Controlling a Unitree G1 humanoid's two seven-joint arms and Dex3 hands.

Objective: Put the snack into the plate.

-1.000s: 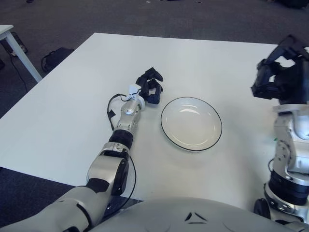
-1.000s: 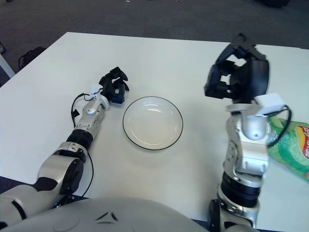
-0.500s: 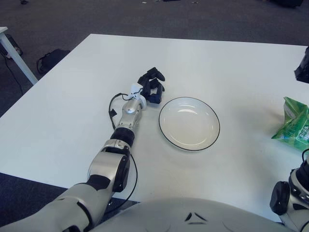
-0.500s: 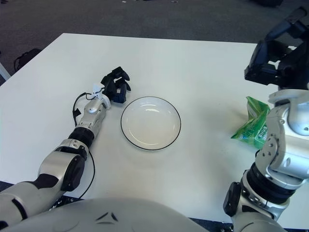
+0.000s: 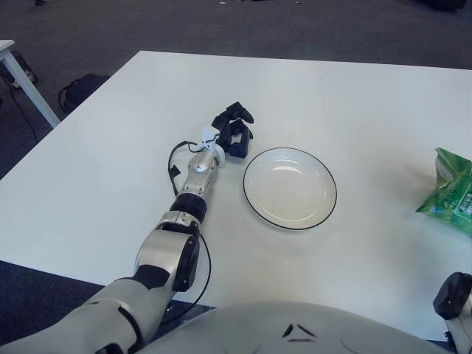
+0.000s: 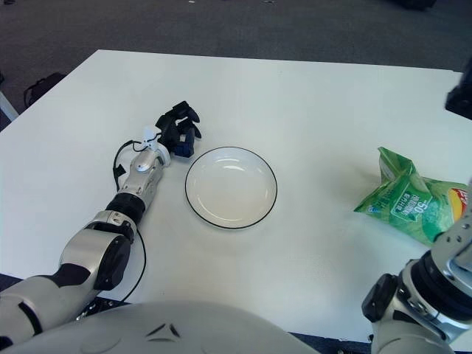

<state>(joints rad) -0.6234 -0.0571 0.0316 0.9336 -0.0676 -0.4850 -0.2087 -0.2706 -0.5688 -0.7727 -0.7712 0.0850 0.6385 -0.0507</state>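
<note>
A green snack bag lies on the white table at the far right, well to the right of the plate. The empty white plate with a dark rim sits in the middle. My left hand shows just beyond the plate's upper left rim, fingers relaxed and holding nothing. Of my right hand only a dark sliver shows at the right edge, above and beyond the bag and apart from it. My right forearm rises at the bottom right, near the bag's front corner.
The white table runs wide behind the plate. A leg of another white table and a dark bag on the floor are off to the far left, beyond the table's edge.
My right hand has swung up and to the right, almost out of view, uncovering the snack bag. The left hand and the plate have stayed put.
</note>
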